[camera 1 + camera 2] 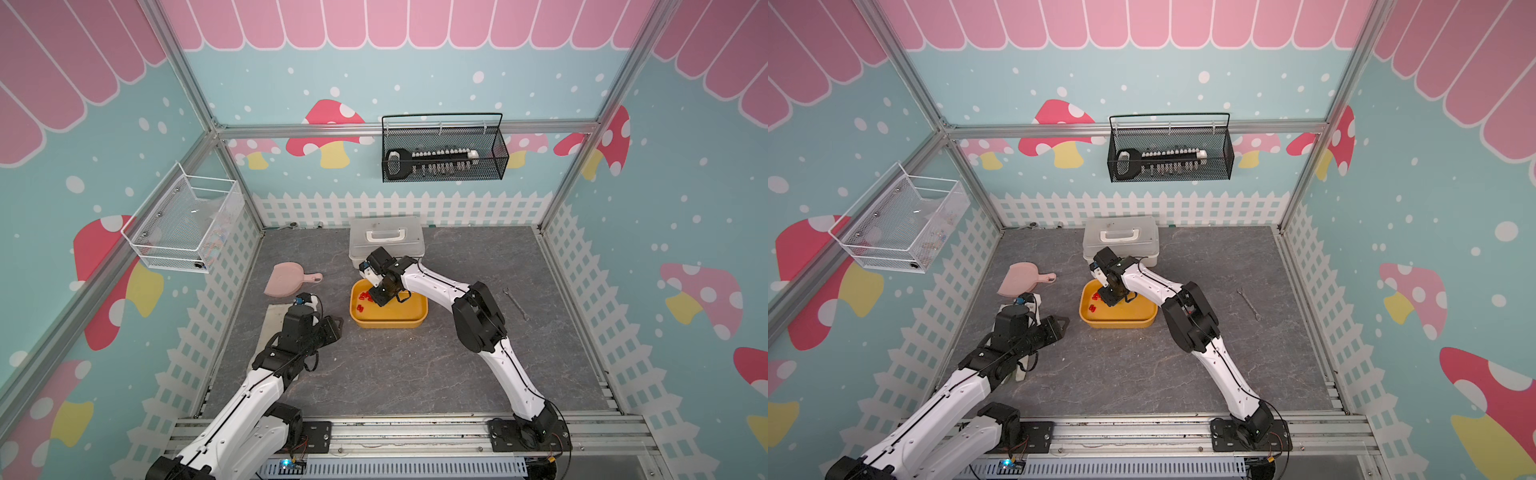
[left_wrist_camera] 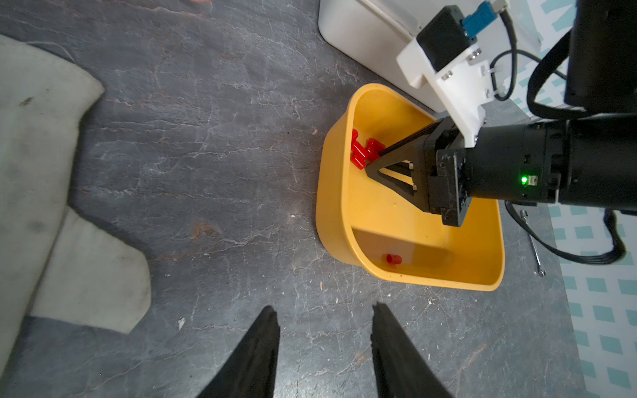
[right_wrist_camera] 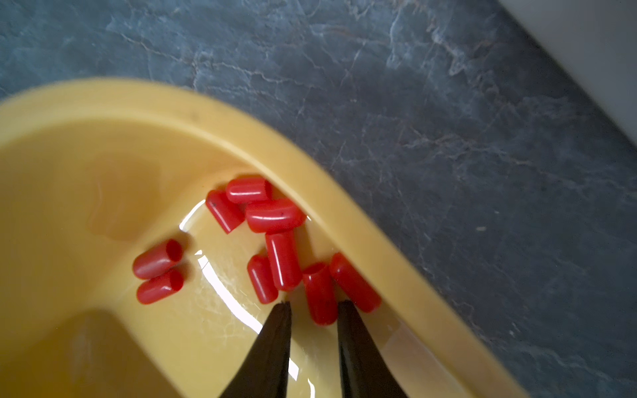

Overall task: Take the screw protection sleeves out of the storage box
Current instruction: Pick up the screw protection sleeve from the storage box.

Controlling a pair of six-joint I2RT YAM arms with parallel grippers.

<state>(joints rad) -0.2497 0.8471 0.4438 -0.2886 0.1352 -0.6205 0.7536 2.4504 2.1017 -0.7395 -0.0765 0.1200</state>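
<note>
Inspection finding: the storage box [image 1: 388, 323] sits near the middle of the table [image 1: 395, 374]. A white lidded case [image 1: 386, 239] stands just beside it at 12 o'clock.

The screw protection sleeves [image 3: 272, 215] all lie inside the box, at its 9 to 10 o'clock end. The right wrist view shows nine. Seven are clustered against the curved corner wall, and two lie side by side a little apart from them.

The right gripper [image 3: 314, 306] reaches down into that corner. Its fingers are narrowly spread and straddle one sleeve, with a sliver of yellow floor showing on either side of it. No pinch is evident.

The left gripper [image 2: 325, 308] hangs at roughly 8 o'clock from the box, over bare table. Its fingers are spread and hold nothing. A soiled pale cloth [image 2: 51, 172] lies beside it.

Also noted:
- A pink dustpan [image 1: 286, 280] lies at 10 o'clock from the box.
- A wrench [image 1: 515, 303] lies well apart at 3 o'clock.
</note>
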